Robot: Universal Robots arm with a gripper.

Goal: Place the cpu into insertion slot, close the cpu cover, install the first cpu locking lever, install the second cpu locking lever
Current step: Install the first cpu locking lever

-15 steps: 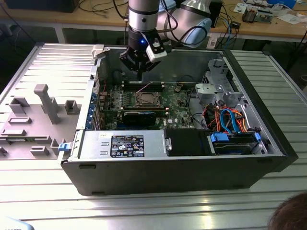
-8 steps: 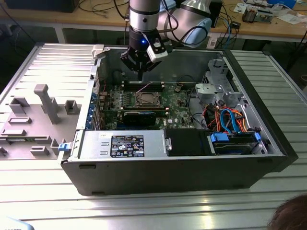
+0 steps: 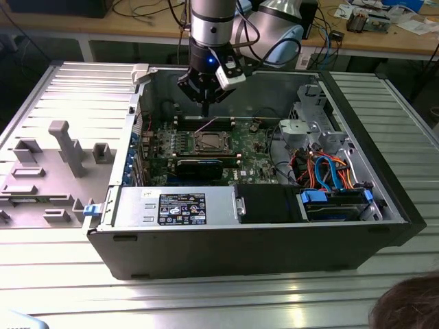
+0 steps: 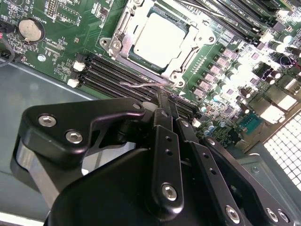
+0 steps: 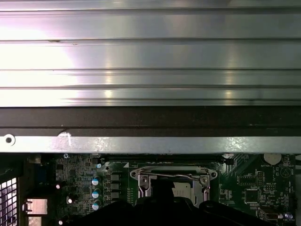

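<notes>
The cpu (image 4: 157, 40) sits in its socket with the cpu cover (image 4: 123, 35) closed. The gripper (image 4: 164, 106), fingers pressed together, hangs just above a lever (image 4: 141, 85) at the socket's far side, not yet latched.

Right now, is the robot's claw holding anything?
No, nothing. The gripper has its fingers together and empty, hovering beside a thin wire lever next to the socket. The cpu already sits under its cover.

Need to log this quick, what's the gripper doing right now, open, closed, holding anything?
Gripper: closed, holding nothing, above the motherboard near the cpu cover.
</notes>
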